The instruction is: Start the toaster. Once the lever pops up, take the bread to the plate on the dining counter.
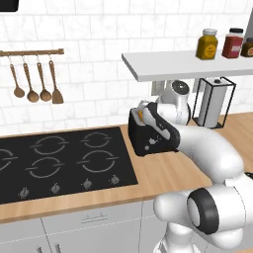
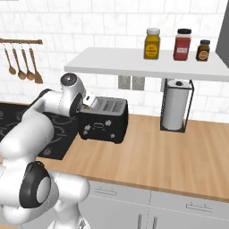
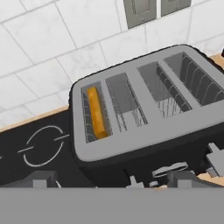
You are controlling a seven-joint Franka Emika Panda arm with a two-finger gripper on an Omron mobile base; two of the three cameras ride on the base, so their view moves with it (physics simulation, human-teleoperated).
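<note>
While the bread (image 3: 95, 113) sits in the end slot of the toaster (image 2: 103, 120), the step in hand looks like the first one: starting the toaster, with nothing carried yet. Toaster stands on the wood desk (image 2: 170, 152) just beside the black stove top (image 1: 59, 160), under the white wall shelf (image 2: 147, 65) with three jars, paper towel holder (image 2: 175, 105) further along. Arm reaches over the stove side, and the hand (image 2: 85, 102) hovers just above the toaster's end nearest the stove, close to the slot holding the bread. In the hand view the two dark finger tips (image 3: 183, 178) sit low in frame over the toaster's front edge, with the light controls between them; they look spread apart, nothing pinched, though their real gap is hard to judge. Whether the lever is already pressed cannot be told; the bread's top edge shows orange-tan. Next move, judging from this: find the lever on the front face and push it down, or wait for the pop and then pinch the bread's top edge. Plate and dining counter are elsewhere.
</note>
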